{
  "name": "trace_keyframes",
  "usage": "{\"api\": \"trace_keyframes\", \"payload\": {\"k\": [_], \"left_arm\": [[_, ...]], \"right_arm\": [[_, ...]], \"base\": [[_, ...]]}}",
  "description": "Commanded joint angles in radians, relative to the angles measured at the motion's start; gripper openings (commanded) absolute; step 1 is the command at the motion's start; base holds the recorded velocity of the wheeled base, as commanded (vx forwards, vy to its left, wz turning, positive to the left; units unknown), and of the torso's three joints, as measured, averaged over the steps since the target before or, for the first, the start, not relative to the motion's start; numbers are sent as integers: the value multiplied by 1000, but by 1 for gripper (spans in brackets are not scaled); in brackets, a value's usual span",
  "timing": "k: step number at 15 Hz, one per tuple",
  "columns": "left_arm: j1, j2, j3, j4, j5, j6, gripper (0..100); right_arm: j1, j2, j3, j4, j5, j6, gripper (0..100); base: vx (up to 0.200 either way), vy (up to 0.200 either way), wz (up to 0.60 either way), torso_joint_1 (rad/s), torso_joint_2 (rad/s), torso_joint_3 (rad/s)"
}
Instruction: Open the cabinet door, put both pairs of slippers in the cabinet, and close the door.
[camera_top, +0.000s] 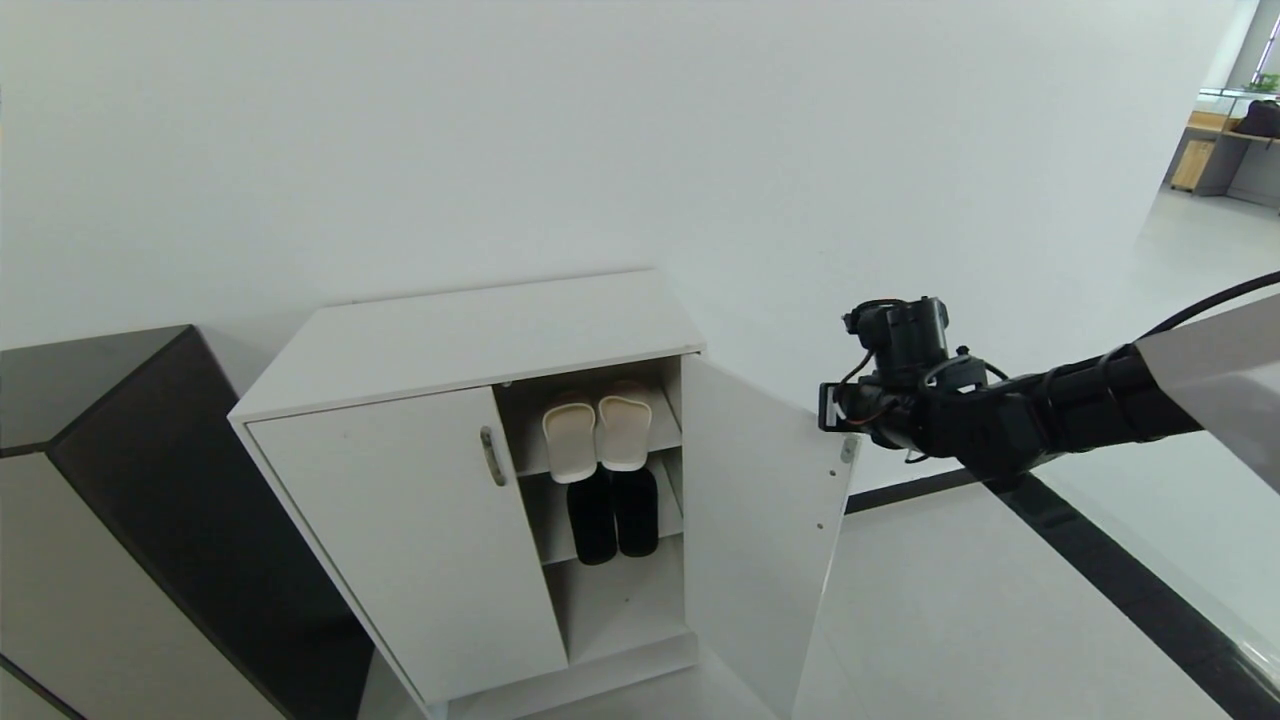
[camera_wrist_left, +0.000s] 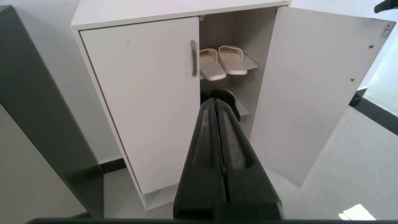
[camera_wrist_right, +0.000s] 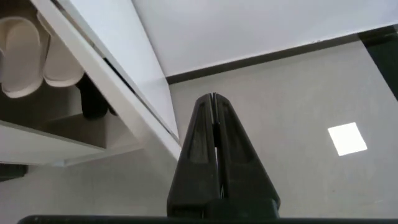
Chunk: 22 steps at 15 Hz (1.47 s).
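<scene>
Well, cream foam slippers (camera_top: 597, 435) and black slippers (camera_top: 613, 515) are shelved. My right gripper (camera_top: 832, 410), pinched together, hovers by the top corner of the white cabinet door (camera_top: 760, 520) to push it.

upper slippers (camera_top: 570, 437) on the shelf above lower slippers (camera_top: 592, 522), inside the cabinet (camera_top: 480, 330)

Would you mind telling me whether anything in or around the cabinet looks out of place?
Nothing is damaged or spilled. Both pairs, white slippers above and black slippers below, seem to stick out past their shelf fronts, which might catch the open door on closing.
</scene>
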Motion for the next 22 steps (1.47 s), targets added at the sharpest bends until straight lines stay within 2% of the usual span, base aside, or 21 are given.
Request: {"api": "trace_keyframes", "payload": {"k": [1,10,13,15,17,22], "left_arm": [[0,0,0,0,0,0,0],[0,0,0,0,1,-2,0],[0,0,0,0,1,-2,0],[0,0,0,0,1,-2,0],[0,0,0,0,1,-2,0],[0,0,0,0,1,-2,0]], "right_arm": [[33,-6,22,-1,-3,1,0],[243,-151,126,-1,-5,27,0],[249,-162,157,-11,3,30,0],[246,-168,264,-148,57,2,0],[240,-174,342,-246,61,-47,0],[241,-174,361,-272,63,-50,0]], "base": [[0,0,0,0,0,0],[0,0,0,0,0,0],[0,0,0,0,0,0],[0,0,0,0,0,0],[0,0,0,0,0,0],[0,0,0,0,0,0]]}}
